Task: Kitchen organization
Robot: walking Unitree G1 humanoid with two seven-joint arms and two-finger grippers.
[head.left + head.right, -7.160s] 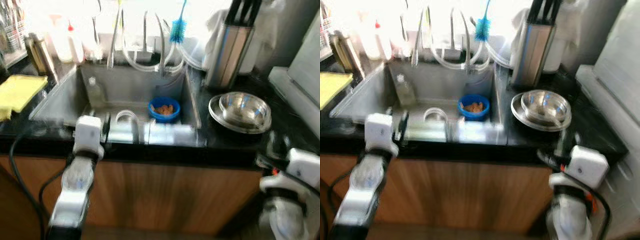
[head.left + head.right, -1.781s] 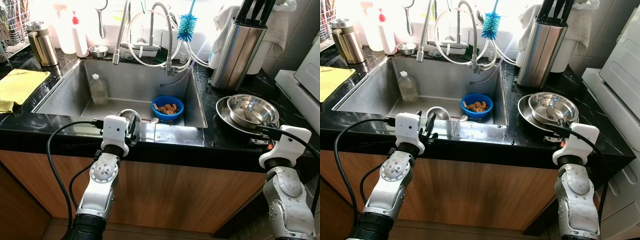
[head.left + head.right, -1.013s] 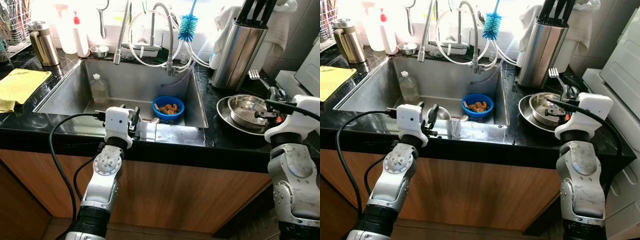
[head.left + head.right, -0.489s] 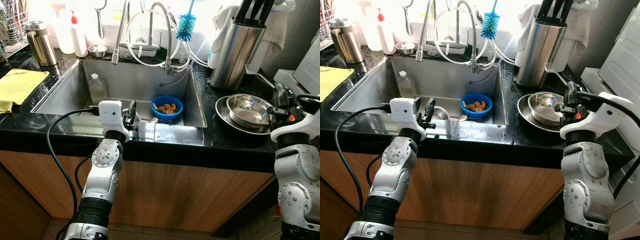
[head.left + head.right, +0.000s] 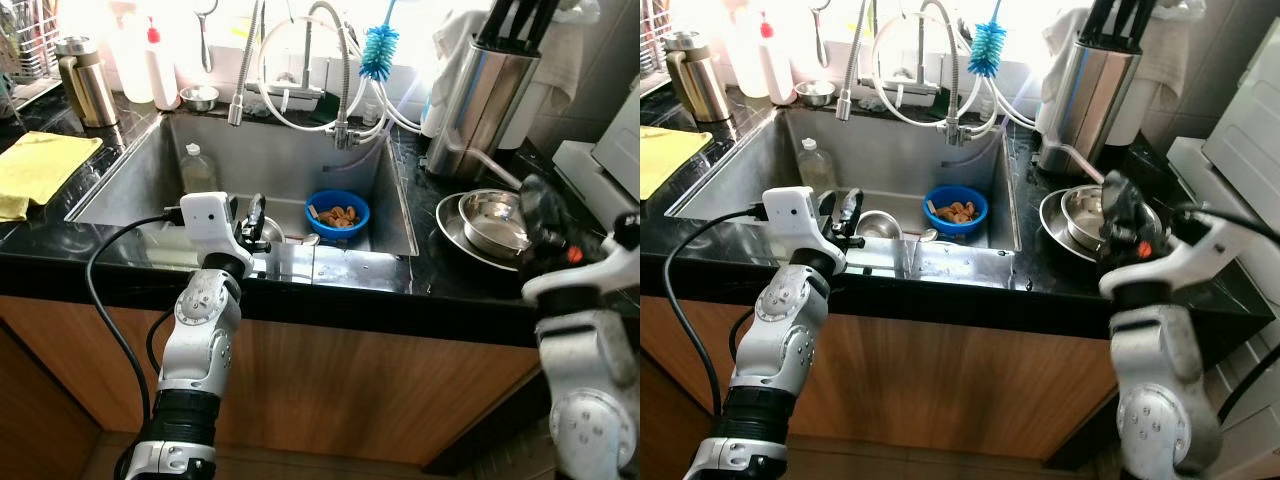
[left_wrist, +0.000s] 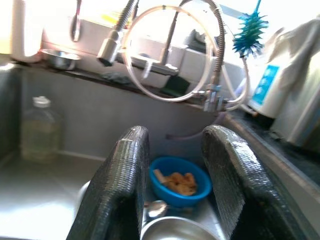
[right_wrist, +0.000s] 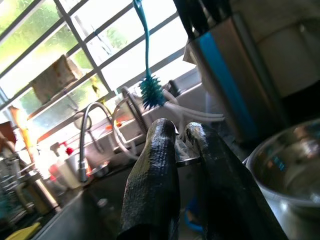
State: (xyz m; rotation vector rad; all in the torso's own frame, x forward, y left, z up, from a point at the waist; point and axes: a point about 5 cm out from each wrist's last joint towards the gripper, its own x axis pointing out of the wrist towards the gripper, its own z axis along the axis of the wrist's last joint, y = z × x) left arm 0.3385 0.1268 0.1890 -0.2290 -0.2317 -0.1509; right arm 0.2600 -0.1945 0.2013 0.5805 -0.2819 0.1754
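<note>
The two eye views look forward and down from the robot's head onto a black counter (image 5: 60, 245) with a steel sink (image 5: 130, 185) set in it, window behind. They share nearly the whole scene, the right eye shifted a little toward the counter's right end. The left wrist view sits low and close at the sink's front edge, facing its back wall and a blue bowl (image 6: 180, 180) on the bottom. The right wrist view looks from above the counter's right part, tilted up across a steel bowl (image 7: 290, 165) toward the window (image 7: 100, 45) and a blue brush (image 7: 150, 90).
</note>
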